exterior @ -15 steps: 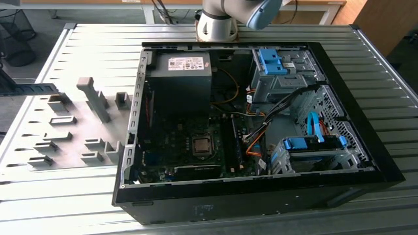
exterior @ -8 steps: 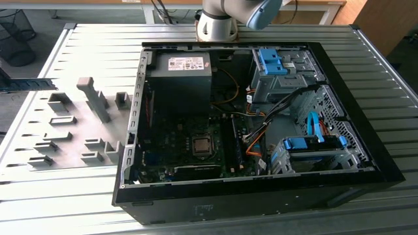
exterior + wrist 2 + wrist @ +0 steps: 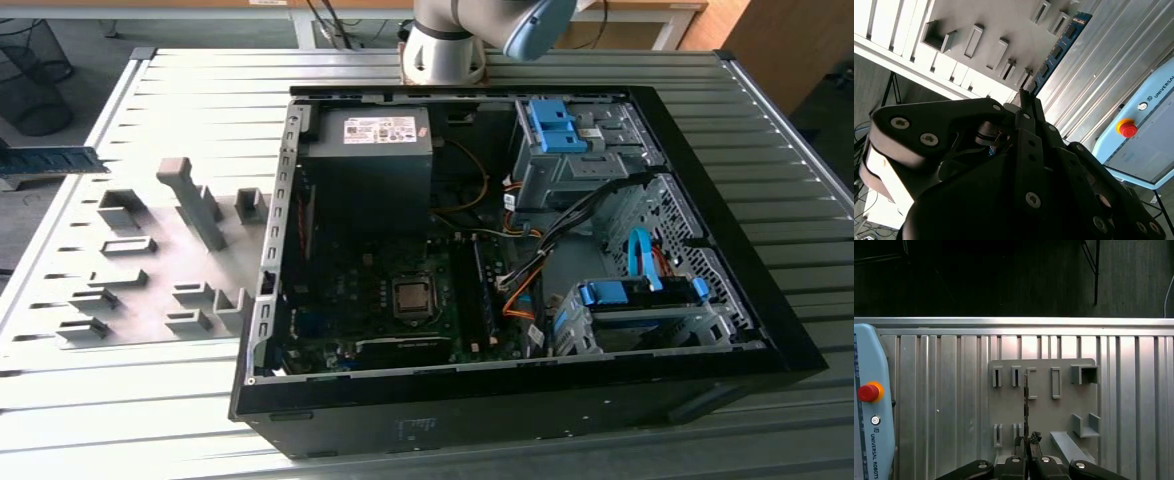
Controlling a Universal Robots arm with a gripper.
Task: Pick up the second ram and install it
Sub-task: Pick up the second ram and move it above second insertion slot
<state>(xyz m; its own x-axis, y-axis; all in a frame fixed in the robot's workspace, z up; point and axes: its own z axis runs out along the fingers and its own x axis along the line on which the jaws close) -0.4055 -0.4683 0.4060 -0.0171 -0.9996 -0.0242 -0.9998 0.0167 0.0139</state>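
Observation:
My gripper (image 3: 1027,441) is shut on the second ram (image 3: 1026,402), which shows edge-on as a thin dark strip reaching out from the fingertips. In the second wrist view the ram (image 3: 1058,49) shows its blue-green face with a row of dark chips, slanting away from the gripper (image 3: 1024,100). Far below the ram lies the grey holder plate (image 3: 1041,412) with its slotted blocks. The open computer case (image 3: 747,330) lies on its side in the exterior view, its motherboard (image 3: 387,300) exposed, with long dark memory slots (image 3: 470,290) beside the processor socket.
The holder plate (image 3: 147,260) sits at the exterior view's left of the case, with a tall block (image 3: 194,205). A pale blue pendant with a red button (image 3: 869,391) lies on the ribbed metal table (image 3: 944,405). The arm's base (image 3: 447,45) stands behind the case.

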